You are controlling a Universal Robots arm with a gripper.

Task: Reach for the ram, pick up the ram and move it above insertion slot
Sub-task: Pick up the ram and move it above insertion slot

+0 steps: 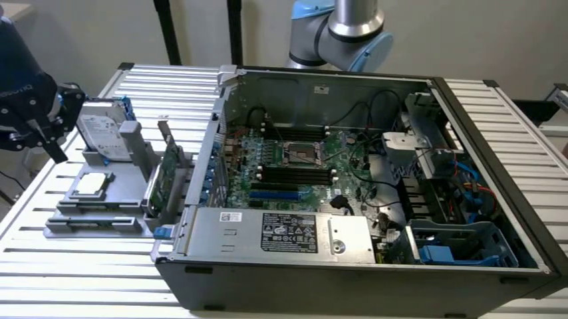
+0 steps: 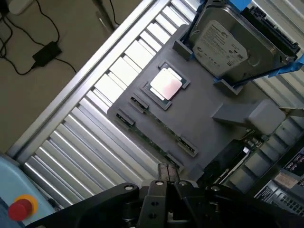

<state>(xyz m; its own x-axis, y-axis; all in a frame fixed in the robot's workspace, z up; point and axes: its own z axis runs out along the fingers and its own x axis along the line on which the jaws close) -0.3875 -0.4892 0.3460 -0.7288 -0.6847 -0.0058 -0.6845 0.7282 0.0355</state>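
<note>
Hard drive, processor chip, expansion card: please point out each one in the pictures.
hard drive [image 2: 223,42], wrist view, on its label.
processor chip [image 2: 166,84], wrist view, on its metal lid.
expansion card [image 1: 164,183], exterior view, on its green board.

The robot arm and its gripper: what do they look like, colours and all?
The silver-grey tubular robot arm has rounded light-blue joint covers. The black angular metal gripper is built of linked bars joined by round pins, with faint pale lettering on its dark body in the exterior view.
</note>
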